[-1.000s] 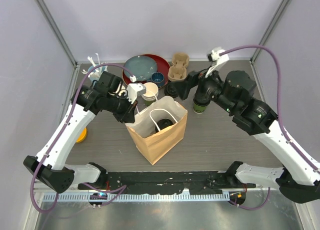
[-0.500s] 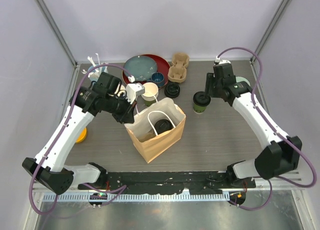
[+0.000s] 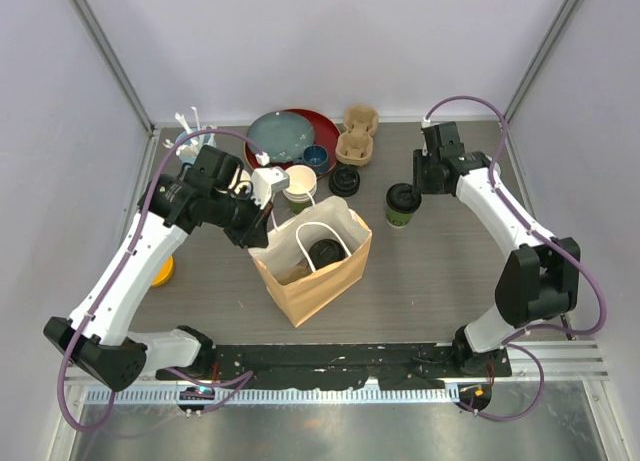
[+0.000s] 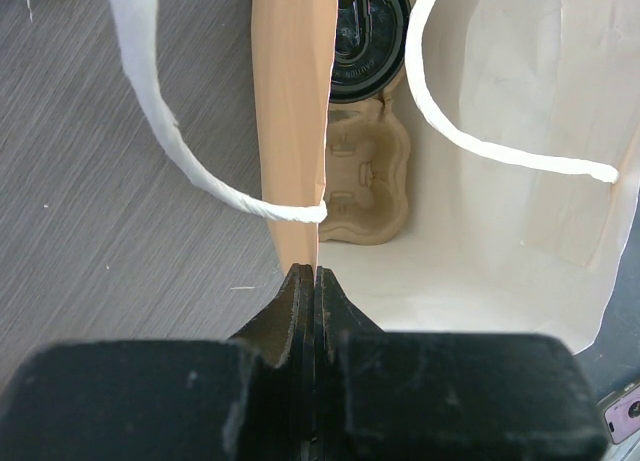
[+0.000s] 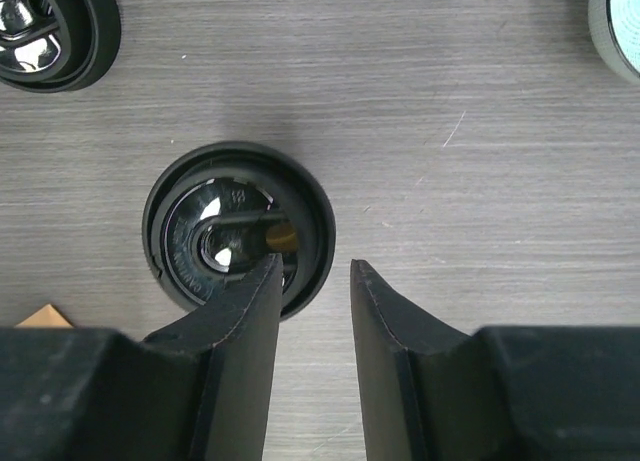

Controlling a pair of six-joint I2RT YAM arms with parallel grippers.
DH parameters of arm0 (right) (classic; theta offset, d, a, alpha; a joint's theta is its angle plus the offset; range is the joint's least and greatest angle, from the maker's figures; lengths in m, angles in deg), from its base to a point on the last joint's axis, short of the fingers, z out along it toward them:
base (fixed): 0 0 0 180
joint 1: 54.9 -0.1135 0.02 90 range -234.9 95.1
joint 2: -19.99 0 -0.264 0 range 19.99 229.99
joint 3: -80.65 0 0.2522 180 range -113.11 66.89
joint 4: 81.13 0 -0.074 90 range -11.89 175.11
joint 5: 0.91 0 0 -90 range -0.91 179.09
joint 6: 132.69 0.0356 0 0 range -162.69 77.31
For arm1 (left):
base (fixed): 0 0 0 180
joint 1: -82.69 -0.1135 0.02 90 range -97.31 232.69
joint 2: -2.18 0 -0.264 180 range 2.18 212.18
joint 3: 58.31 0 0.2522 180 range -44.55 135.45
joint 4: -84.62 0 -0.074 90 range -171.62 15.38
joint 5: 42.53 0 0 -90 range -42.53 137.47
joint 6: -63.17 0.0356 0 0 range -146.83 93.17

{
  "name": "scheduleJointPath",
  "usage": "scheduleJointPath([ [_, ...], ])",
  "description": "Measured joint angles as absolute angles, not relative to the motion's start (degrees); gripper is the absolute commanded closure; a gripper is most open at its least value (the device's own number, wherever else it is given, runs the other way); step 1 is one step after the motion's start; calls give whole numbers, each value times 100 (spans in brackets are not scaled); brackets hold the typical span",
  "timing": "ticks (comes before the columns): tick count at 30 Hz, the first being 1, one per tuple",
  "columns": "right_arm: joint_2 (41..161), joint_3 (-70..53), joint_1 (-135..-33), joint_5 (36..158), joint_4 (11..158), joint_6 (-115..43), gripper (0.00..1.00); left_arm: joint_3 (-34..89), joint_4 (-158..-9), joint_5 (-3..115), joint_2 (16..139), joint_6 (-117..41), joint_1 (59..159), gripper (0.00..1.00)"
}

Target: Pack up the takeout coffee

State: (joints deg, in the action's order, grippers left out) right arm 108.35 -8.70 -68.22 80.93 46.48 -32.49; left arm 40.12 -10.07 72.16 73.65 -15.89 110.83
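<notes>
The green-sided takeout coffee cup (image 3: 403,205) stands on the table right of the bag, its black lid (image 5: 235,226) on it. My right gripper (image 5: 315,266) hovers above and just right of that cup (image 3: 428,177), open with a narrow gap and nothing between the fingers. A second black-lidded cup (image 3: 325,249) sits in a pulp carrier (image 4: 365,191) inside the brown paper bag (image 3: 310,281). My left gripper (image 4: 308,273) is shut on the bag's left rim (image 4: 295,131) and holds it apart (image 3: 262,231).
A loose black lid (image 3: 346,180) lies by the bag. Behind are a cream cup stack (image 3: 300,184), a red plate (image 3: 325,131) with a grey dish, a small blue cup (image 3: 316,159), pulp carriers (image 3: 357,133) and a stirrer cup (image 3: 190,137). A yellow object (image 3: 163,271) lies left.
My right arm has come down towards the green cup, and its jaws have narrowed. The left arm and the bag have not moved.
</notes>
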Motion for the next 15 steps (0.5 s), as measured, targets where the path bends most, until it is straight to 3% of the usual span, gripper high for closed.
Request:
scheduleJointPath([
  [15, 11434, -1238, -6753, 8482, 4659, -3879, 66, 4005, -1009, 7220, 7365, -1587, 11083, 100],
])
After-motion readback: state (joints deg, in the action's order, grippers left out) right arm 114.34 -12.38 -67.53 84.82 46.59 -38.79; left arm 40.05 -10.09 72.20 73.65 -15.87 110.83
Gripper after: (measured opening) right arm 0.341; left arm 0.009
